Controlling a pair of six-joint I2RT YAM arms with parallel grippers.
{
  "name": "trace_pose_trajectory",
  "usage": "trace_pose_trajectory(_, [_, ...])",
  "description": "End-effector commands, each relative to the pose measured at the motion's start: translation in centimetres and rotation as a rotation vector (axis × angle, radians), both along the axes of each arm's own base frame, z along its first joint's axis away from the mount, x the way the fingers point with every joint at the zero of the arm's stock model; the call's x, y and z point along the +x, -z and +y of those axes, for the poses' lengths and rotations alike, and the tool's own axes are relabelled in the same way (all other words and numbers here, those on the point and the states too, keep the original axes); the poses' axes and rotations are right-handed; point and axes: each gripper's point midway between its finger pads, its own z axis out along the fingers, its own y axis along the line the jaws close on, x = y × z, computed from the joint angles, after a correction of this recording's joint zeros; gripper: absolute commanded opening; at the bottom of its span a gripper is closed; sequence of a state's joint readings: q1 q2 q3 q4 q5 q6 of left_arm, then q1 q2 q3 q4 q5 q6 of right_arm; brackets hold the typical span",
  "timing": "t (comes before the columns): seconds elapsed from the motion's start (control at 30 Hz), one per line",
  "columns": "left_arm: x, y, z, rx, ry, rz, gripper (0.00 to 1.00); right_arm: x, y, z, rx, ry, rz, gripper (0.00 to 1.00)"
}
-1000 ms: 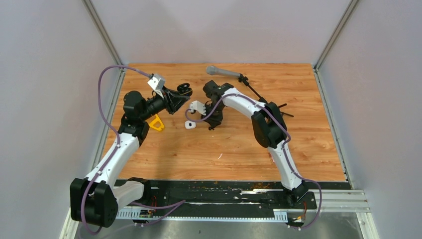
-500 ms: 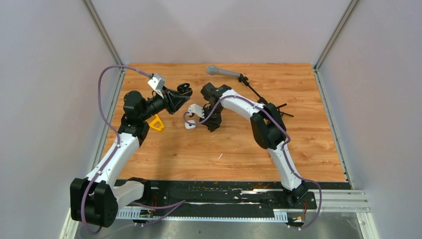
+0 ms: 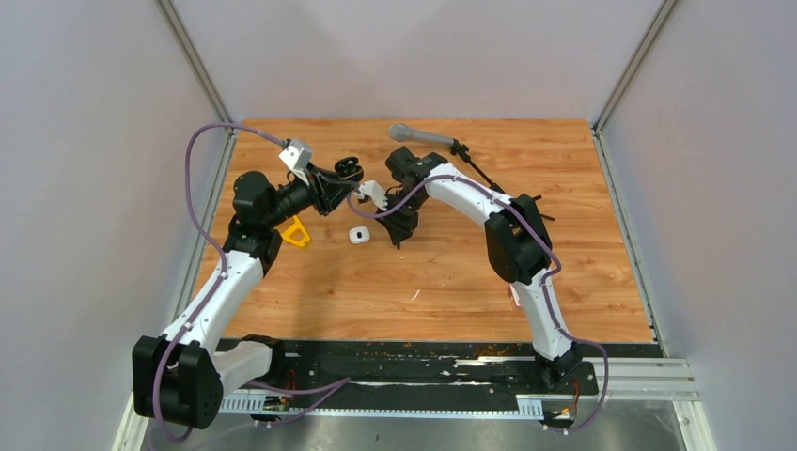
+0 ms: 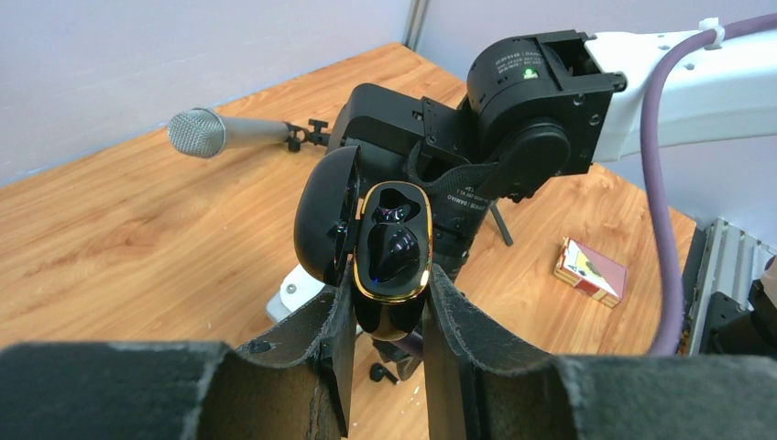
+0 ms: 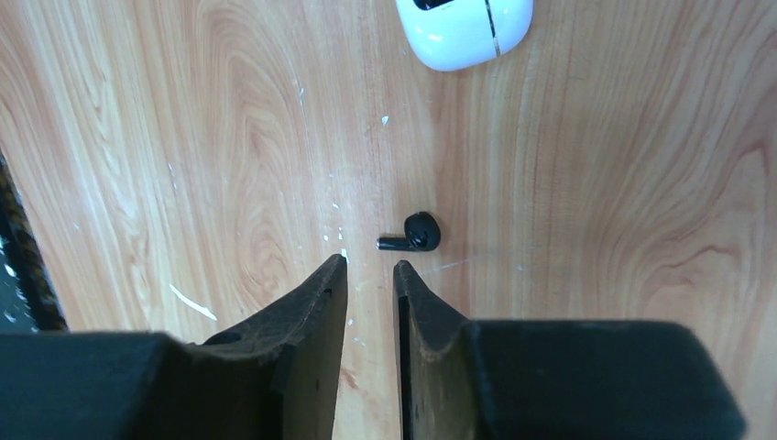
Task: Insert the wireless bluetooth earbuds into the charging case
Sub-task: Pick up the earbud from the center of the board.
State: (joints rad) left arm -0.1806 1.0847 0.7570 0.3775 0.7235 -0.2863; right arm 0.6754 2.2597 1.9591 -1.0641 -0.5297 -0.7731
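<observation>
1. The lower end of the black case (image 4: 392,257) is hidden between the fingers (image 4: 458,339) of the left gripper (image 4: 385,291); what its dark wells hold cannot be told
2. Below it, a black earbud (image 4: 377,373) shows only in part
3. The white case (image 5: 463,32) is cut off by the top edge of the right wrist view
4. Print on the red and white box (image 4: 591,271) is too blurred to read
5. A yellow thing (image 3: 296,231) lies partly under the left arm (image 3: 282,199)
6. The microphone stand (image 3: 479,174) runs behind the right arm (image 3: 461,193)

White links (image 3: 221,287), black joints (image 3: 507,246), trailing purple cables (image 3: 191,188).
</observation>
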Motion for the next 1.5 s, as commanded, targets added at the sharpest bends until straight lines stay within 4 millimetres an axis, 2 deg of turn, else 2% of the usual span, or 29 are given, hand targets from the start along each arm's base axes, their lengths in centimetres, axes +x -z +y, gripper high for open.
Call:
trace_pose_trajectory(0.0, [0.0,-3.4,0.3,-0.01,-0.013,-0.094,0.0,-0.4,-1.5,1.6,0.066,0.183,0.09,0.26])
trace_pose_trajectory(0.17, [0.2,-3.7,0.6,-0.008,-0.022,-0.099,0.0,0.4,0.1,1.4,0.027,0.298,0.108,0.29])
trace_pose_trajectory(0.47, [0.4,-3.4,0.6,-0.006,-0.023,-0.093,0.0,2.0,-0.1,2.0,0.037,0.323,0.064,0.3])
trace_pose_trajectory(0.73, [0.5,-3.4,0.6,-0.006,-0.023,-0.091,0.0,2.4,1.8,1.6,-0.006,0.362,0.064,0.29])
trace_pose_trajectory(0.93, [0.5,-3.1,0.6,-0.002,-0.023,-0.082,0.0,3.1,2.5,1.7,-0.018,0.361,0.048,0.29])
trace_pose_trajectory(1.23, [0.6,-2.8,0.6,-0.004,-0.026,-0.079,0.0,2.5,3.3,1.3,-0.042,0.347,0.053,0.29])
trace_pose_trajectory(1.47, [0.6,-2.7,0.6,-0.008,-0.027,-0.078,0.0,2.1,3.6,0.8,-0.099,0.37,-0.006,0.31])
